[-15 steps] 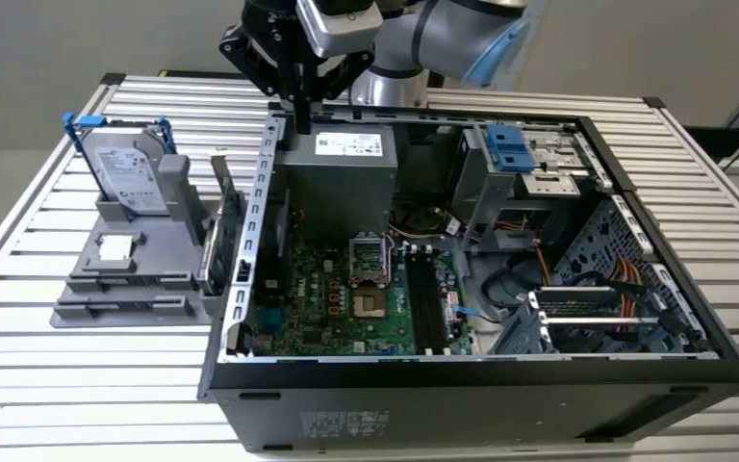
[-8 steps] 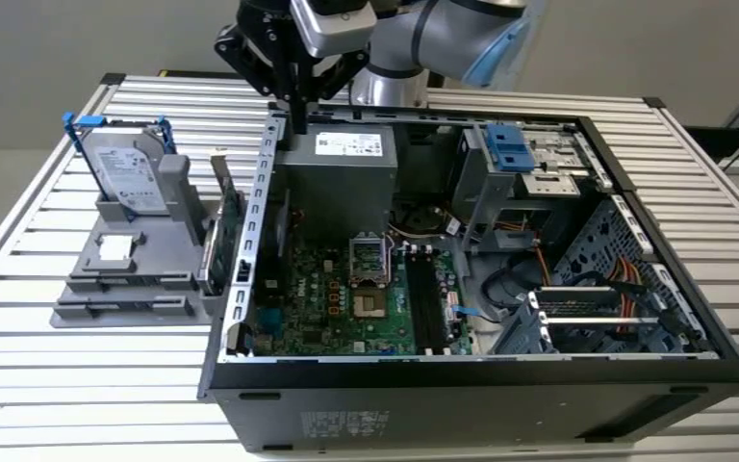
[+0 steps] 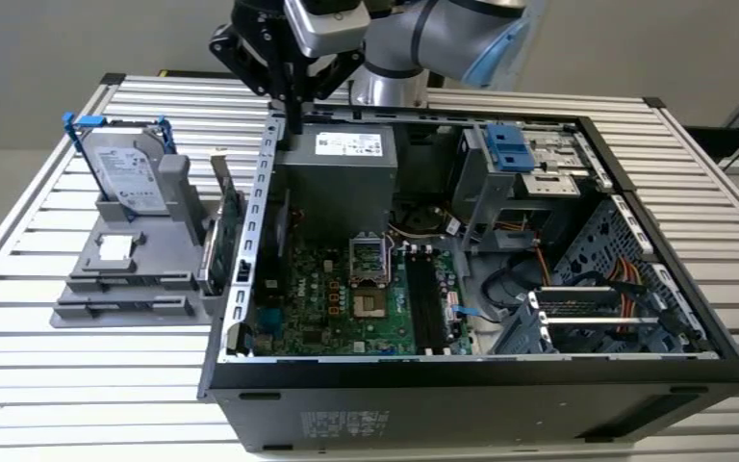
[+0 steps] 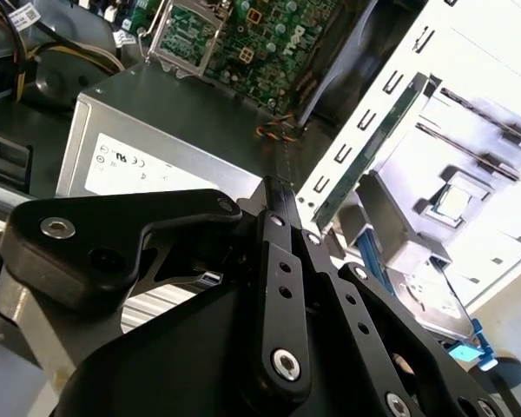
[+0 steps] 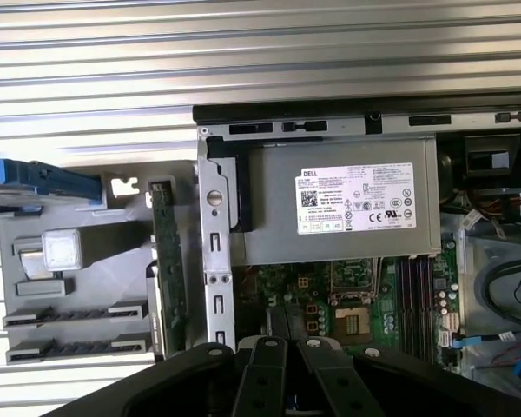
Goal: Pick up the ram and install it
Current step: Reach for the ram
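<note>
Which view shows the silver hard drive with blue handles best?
The exterior view: the silver hard drive with blue handles stands upright in the grey holder, labelled face showing. The first wrist view looks down on its blue top edge; the second wrist view catches a blue corner.

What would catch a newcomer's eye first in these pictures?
The open computer case on the slatted table dominates the exterior view, its green motherboard exposed. The gripper hangs above the case wall beside the gray power supply. On the exterior view's left, a hard drive with blue handles stands in a gray holder.
</note>
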Controlling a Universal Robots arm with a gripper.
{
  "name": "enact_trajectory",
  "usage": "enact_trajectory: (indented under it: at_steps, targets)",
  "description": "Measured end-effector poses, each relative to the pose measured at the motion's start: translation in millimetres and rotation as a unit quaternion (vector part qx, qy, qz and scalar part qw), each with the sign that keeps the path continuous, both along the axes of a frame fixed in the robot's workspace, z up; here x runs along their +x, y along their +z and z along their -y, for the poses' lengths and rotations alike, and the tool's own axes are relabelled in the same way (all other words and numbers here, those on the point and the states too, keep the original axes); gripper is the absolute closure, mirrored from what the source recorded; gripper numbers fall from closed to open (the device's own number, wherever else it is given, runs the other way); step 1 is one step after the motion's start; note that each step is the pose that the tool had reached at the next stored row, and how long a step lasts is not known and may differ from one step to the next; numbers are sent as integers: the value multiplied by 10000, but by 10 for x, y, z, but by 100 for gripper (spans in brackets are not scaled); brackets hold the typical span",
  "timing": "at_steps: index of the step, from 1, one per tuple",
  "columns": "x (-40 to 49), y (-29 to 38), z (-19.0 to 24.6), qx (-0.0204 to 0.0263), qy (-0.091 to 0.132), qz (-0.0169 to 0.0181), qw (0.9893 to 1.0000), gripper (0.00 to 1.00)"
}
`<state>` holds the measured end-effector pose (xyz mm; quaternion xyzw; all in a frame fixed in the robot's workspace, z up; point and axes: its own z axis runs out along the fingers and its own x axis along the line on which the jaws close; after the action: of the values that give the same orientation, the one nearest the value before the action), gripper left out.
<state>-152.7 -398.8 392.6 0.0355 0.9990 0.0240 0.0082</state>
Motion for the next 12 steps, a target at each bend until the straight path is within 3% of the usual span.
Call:
enact_trajectory:
  at_steps: [12]
  targets:
    - [-56,0,0,0,0,-14,10000,100]
